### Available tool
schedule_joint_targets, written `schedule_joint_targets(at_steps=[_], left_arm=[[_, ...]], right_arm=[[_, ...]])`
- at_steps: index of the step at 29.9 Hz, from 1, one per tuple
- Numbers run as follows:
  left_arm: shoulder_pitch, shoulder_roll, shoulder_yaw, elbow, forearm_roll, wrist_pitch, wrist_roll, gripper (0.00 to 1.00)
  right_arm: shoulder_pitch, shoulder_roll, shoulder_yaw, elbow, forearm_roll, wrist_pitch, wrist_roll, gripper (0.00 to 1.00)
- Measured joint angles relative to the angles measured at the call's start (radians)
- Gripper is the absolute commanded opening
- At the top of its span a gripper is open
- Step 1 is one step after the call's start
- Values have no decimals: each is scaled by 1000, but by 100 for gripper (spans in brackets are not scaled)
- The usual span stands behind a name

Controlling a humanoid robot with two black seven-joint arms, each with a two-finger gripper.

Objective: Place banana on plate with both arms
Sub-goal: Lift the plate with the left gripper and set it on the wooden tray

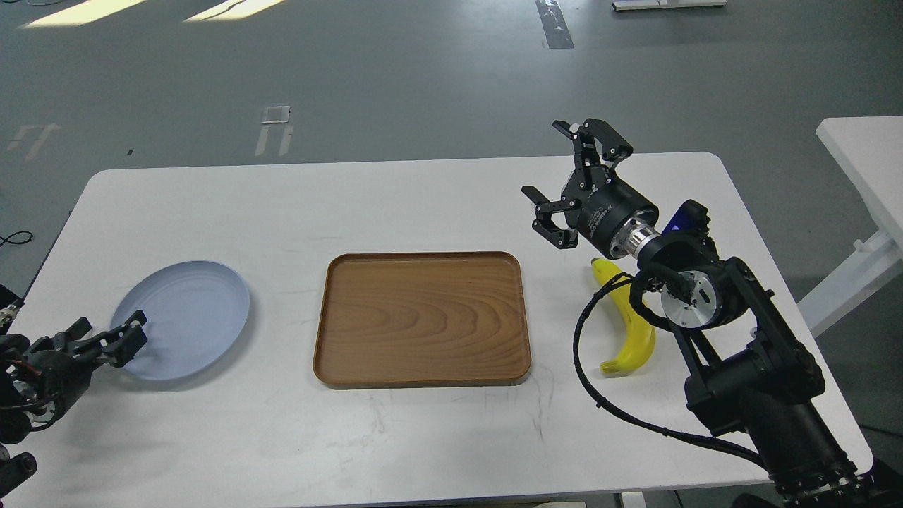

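The yellow banana lies on the white table right of the tray, partly hidden by my right arm and its cable. The pale blue-grey plate lies empty at the left of the table. My right gripper is open and empty, raised above the table just beyond the banana's far end. My left gripper is open and empty at the plate's near-left rim, low over the table.
A brown wooden tray lies empty in the middle of the white table. My right arm's black cable loops over the table beside the banana. A second white table stands at the far right.
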Motion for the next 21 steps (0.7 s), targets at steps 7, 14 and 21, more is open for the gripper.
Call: schedule_joint_targets(at_steps=[7,14,21], left_arm=[[-1,2,0,2,-12,-42,0,0],[-10,3,0,4,-71,-57,0,0],[-48,22,0,-41,-146,-61,0,0]], right_arm=[[-1,0,0,0,0,0,0,100],[-4,0,-1,0,0,0,0,100],[-4,0,0,8,0,-1,0,100]])
